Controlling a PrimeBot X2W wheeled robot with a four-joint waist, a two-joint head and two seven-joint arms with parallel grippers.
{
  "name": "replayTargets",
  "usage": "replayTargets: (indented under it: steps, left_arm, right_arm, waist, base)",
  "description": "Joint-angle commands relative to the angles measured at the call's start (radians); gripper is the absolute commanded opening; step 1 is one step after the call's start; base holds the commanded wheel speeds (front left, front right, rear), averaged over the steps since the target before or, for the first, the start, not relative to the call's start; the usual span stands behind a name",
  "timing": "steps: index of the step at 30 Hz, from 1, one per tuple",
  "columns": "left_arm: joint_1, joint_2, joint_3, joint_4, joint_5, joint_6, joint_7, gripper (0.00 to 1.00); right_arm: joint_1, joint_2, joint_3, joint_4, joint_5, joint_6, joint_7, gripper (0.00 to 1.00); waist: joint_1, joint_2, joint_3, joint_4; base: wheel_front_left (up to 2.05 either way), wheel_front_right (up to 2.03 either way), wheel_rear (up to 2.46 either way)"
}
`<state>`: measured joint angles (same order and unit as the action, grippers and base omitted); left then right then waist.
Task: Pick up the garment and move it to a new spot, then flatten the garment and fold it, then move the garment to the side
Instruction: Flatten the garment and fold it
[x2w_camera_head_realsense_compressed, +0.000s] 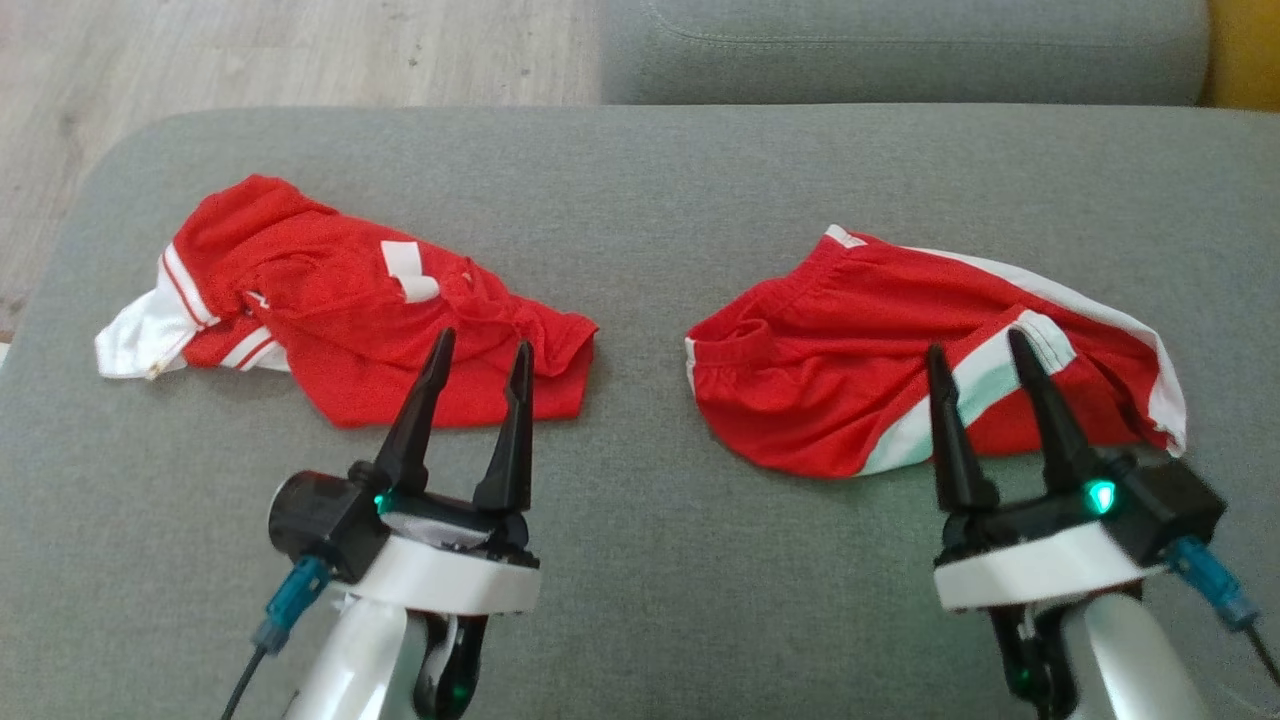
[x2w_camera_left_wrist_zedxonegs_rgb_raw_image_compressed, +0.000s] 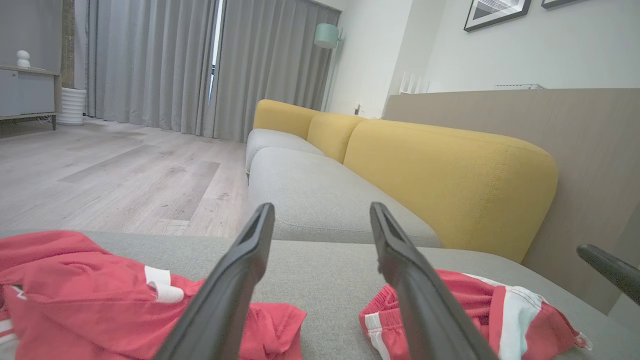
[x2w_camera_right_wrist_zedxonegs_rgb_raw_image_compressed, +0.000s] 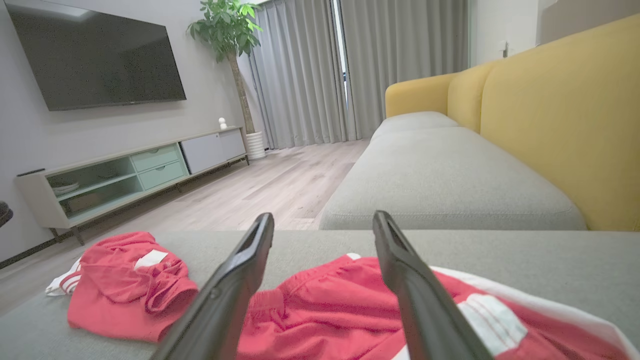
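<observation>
Two red garments lie on the grey seat (x2w_camera_head_realsense_compressed: 640, 170), and from the task sentence alone I cannot tell which one is meant. The shirt (x2w_camera_head_realsense_compressed: 340, 300) sits crumpled on the robot's left with a white sleeve (x2w_camera_head_realsense_compressed: 135, 340) trailing out towards the seat's edge. The shorts (x2w_camera_head_realsense_compressed: 850, 370) lie bunched on the right, their waistband (x2w_camera_head_realsense_compressed: 745, 335) turned towards the middle. The two are well apart, with bare cushion between them.

Both look like thin, shiny sports cloth, which I judge to be very light, limp and a little slippery. Either piece will sag and bunch the moment it leaves the seat, and a pinch on a single layer may slide off. The safer hold seems to be a doubled edge. On the shorts that is the waistband, and on the shirt it is the sleeve cuff or the thick fold near its lower edge. Two holds set apart on one garment should keep it spread for the flattening.

The left claw (x2w_camera_head_realsense_compressed: 484, 342) reaches over the shirt's near edge with its fingers spread wide and nothing between them. The right claw (x2w_camera_head_realsense_compressed: 977, 343) is equally wide and bare, lined up with the shorts. Whether either fingertip touches the cloth cannot be told.

Beyond the seat are a pale wood floor (x2w_camera_head_realsense_compressed: 250, 50) and a grey and yellow sofa (x2w_camera_left_wrist_zedxonegs_rgb_raw_image_compressed: 450, 170).
</observation>
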<state>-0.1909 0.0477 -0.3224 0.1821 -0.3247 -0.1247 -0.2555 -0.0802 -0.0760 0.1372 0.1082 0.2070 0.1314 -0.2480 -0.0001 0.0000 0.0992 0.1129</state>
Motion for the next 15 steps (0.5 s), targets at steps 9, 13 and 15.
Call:
replayTargets:
  steps: [9,13,15]
  left_arm:
    - [-0.013,0.003,0.022,-0.038,-0.008,-0.005,-0.006,1.00]
    - [-0.022,0.003,0.013,-0.037,-0.013,-0.005,-0.006,1.00]
    - [-0.028,0.003,0.006,-0.035,-0.019,-0.005,-0.006,1.00]
  right_arm:
    - [-0.050,0.001,0.083,0.036,-0.055,-0.001,-0.010,1.00]
    - [-0.099,-0.013,0.110,0.105,-0.073,-0.001,0.033,1.00]
    - [-0.134,-0.022,0.129,0.160,-0.082,-0.001,0.066,1.00]
  waist:
    - [0.0001,0.0000,0.014,0.053]
    - [0.0001,0.0000,0.038,0.076]
    - [0.0001,0.0000,0.053,0.094]
  base:
    - [0.00,0.00,0.00]
    - [0.00,0.00,0.00]
    - [0.00,0.00,0.00]
